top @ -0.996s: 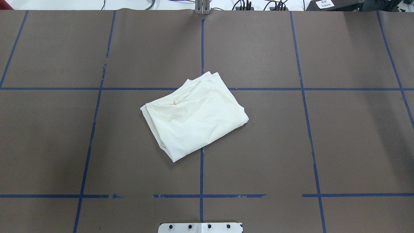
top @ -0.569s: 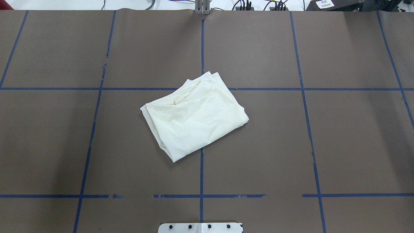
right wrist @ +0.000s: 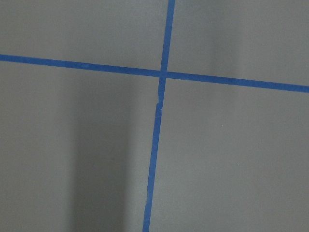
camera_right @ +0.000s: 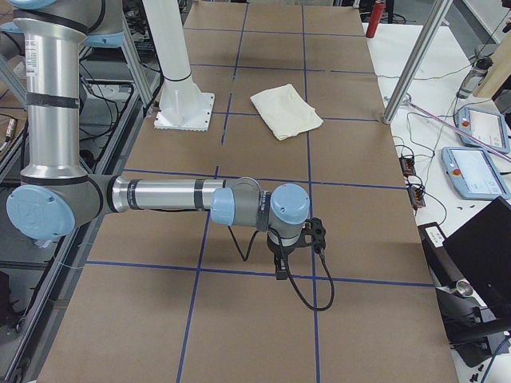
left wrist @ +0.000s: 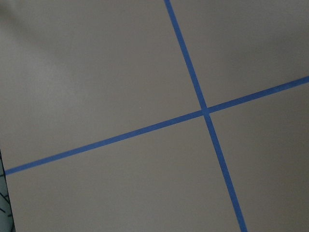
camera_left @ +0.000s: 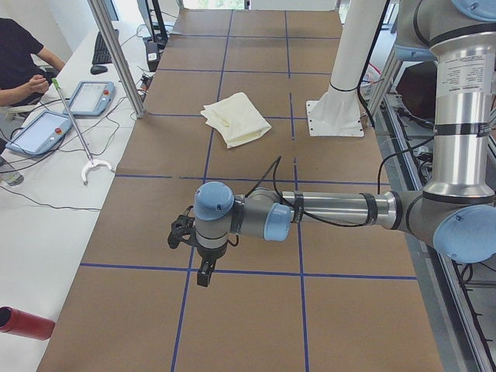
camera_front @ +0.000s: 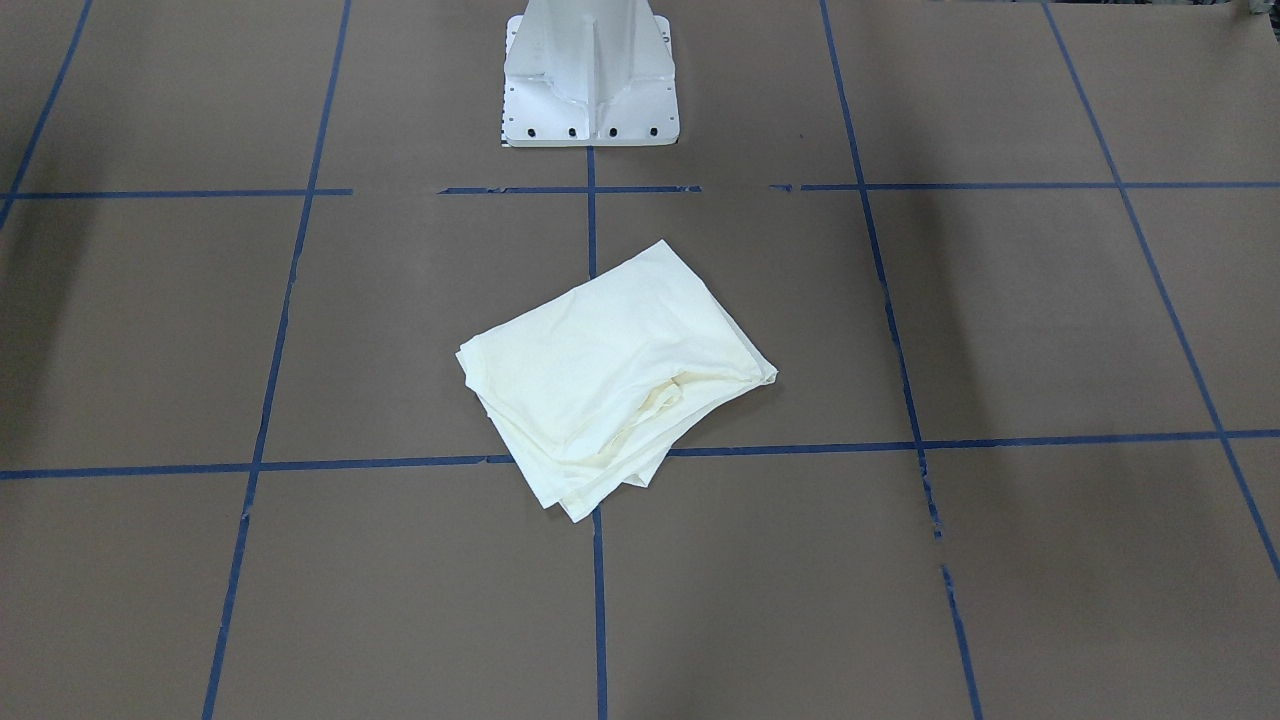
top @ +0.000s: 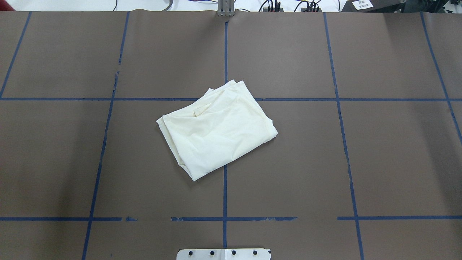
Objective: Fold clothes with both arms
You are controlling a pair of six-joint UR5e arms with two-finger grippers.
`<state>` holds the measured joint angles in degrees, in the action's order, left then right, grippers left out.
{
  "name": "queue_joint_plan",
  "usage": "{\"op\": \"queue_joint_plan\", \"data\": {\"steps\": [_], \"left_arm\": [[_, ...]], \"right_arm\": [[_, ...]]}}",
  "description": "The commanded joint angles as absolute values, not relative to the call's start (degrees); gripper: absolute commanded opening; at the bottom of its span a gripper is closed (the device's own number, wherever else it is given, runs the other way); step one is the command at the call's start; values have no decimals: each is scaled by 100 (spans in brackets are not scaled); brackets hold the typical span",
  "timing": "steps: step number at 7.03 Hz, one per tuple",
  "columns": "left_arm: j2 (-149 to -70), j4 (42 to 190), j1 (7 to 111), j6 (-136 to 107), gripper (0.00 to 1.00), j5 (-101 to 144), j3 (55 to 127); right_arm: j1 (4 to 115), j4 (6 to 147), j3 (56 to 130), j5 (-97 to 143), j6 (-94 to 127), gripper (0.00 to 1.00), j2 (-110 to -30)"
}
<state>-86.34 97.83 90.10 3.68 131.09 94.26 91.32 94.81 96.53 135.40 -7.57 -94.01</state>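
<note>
The cream-white shirt [top: 216, 129] lies folded into a skewed rectangle at the middle of the brown table, plain side up; its print is hidden. It also shows in the front-facing view [camera_front: 612, 378], the left view [camera_left: 236, 118] and the right view [camera_right: 286, 111]. Neither arm is over it. My left arm reaches out low over the table's left end, its gripper [camera_left: 203, 275] pointing down, far from the shirt. My right arm does the same at the right end, its gripper [camera_right: 282, 269] pointing down. I cannot tell whether either gripper is open or shut.
The brown table cover [top: 325, 162] carries a grid of blue tape lines. The white pedestal base [camera_front: 590, 70] stands at the robot's edge. An operator [camera_left: 19, 66] sits beyond the far edge, with teach pendants [camera_left: 43, 130] and a white hook tool [camera_left: 93, 164]. A red cylinder [camera_left: 23, 322] lies off the table's left end.
</note>
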Motion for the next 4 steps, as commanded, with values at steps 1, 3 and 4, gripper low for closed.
{"op": "queue_joint_plan", "data": {"steps": [1, 3, 4], "left_arm": [[-8631, 9730, 8859, -88, 100, 13315, 9553], [-8648, 9738, 8868, -88, 100, 13263, 9554], [-8640, 9738, 8859, -88, 100, 13271, 9554]], "right_arm": [[9158, 9457, 9677, 13649, -529, 100, -9570], [9211, 9457, 9668, 13737, -519, 100, -9659], [9246, 9457, 9668, 13737, -519, 100, -9659]]}}
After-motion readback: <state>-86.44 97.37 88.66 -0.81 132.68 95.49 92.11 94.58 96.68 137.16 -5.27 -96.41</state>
